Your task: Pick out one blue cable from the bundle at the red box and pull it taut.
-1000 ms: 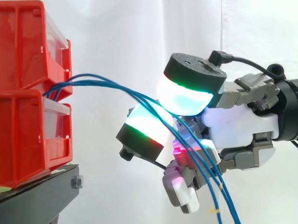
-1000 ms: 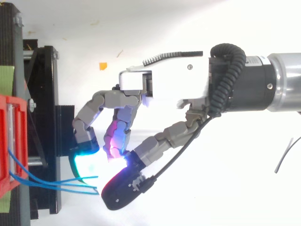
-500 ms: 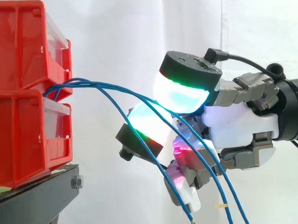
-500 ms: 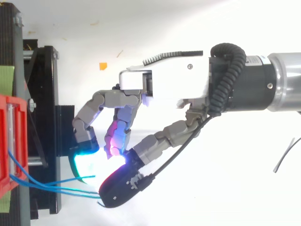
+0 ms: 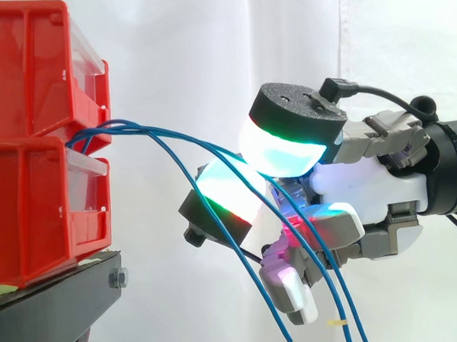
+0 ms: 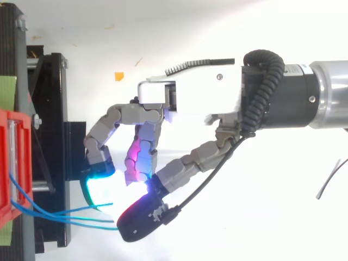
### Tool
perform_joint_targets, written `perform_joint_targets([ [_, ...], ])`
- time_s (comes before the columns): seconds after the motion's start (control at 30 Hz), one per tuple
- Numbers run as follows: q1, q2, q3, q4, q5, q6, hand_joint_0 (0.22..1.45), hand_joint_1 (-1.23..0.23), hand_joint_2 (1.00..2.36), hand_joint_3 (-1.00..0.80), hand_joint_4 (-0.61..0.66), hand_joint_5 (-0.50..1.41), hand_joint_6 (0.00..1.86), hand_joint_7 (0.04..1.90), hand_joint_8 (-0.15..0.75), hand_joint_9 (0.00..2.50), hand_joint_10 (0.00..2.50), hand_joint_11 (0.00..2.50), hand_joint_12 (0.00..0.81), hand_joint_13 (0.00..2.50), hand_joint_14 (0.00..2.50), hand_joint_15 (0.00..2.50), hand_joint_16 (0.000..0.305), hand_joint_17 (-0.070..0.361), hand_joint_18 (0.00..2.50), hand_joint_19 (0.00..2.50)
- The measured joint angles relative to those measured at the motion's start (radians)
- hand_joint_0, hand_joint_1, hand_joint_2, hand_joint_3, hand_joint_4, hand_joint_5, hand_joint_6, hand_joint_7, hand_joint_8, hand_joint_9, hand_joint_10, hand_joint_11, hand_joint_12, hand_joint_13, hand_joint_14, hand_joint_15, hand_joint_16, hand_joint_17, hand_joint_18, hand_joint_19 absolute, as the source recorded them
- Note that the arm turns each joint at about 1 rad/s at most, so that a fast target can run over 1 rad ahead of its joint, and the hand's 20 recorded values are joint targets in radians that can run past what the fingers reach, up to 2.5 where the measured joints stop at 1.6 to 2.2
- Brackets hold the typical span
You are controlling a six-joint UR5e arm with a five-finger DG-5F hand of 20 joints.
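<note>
Blk stand (image 5: 59, 302) w/ bolt (image 5: 118, 279), white curtain (image 5: 176, 51), orange scrap (image 6: 118, 76)

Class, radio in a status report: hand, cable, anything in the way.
Hand curled round blue cables. Cables sagging from red box, not taut. Nothing else in the way.

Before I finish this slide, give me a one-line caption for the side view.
Robot hand curls around blue cables arching from stacked red bins before a white curtain.

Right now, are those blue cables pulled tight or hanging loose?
Loose: the blue cables curve out from the red bins and sag downward past the hand; none runs straight.
</note>
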State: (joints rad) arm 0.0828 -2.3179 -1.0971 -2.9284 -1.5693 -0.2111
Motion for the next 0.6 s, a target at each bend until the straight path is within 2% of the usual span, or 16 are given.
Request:
perform_joint_targets([
  [0.23, 0.0, 0.0, 0.004, -0.013, -0.008, -0.001, 0.57, -0.62, 1.01, -0.14, -0.02, -0.08, 0.93, 1.07, 0.367, 1.32, 0.03, 0.81, 0.428, 1.02, 0.02, 0.53, 0.066, 0.149, 0.87, 0.7],
  [0.43, 0.0, 0.0, 0.026, -0.06, -0.012, -0.018, 0.58, -0.65, 1.01, -0.12, -0.02, -0.08, 0.92, 1.09, 0.371, 1.31, 0.03, 0.79, 0.431, 0.99, 0.02, 0.52, 0.066, 0.15, 0.86, 0.67],
  [0.6, 0.0, 0.001, 0.061, -0.115, -0.012, -0.04, 0.58, -0.66, 1.0, -0.11, -0.05, -0.08, 0.92, 1.1, 0.348, 1.19, 0.02, 0.67, 0.409, 0.77, 0.01, 0.38, 0.064, 0.145, 0.75, 0.63],
])
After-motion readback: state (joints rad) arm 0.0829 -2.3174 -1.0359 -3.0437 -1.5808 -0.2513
